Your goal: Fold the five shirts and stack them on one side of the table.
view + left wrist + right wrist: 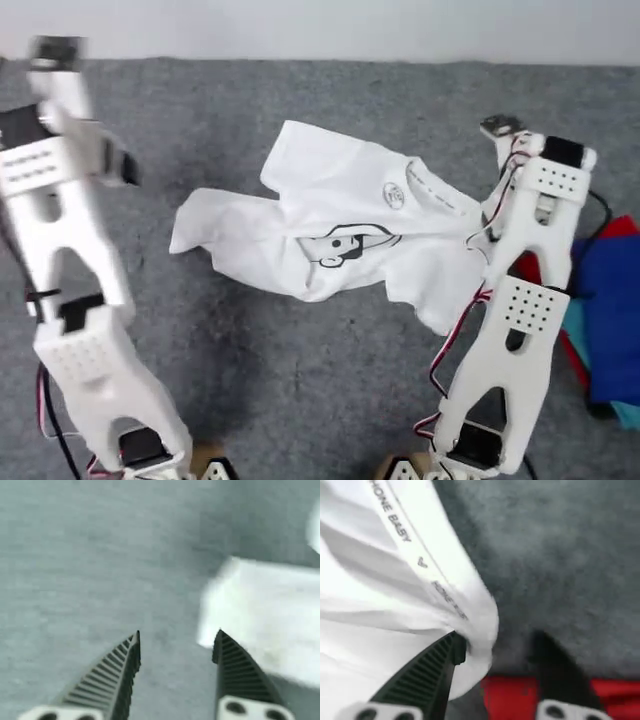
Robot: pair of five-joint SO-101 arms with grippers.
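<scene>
White shirt [340, 225] crumpled on table [300, 400], graphic print up, left gripper [178, 634] spread wide – nothing held, right gripper [498, 644] spread too – neckline edge against one finger.

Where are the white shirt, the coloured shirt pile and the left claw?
white shirt [345, 220]: high view, on its printed front.
coloured shirt pile [606, 285]: high view, on the blue cloth.
left claw [178, 636]: left wrist view, midway between its fingertips.

Cloth shirt [340, 235] on felt table [300, 400] (matt, fuzzy)
</scene>
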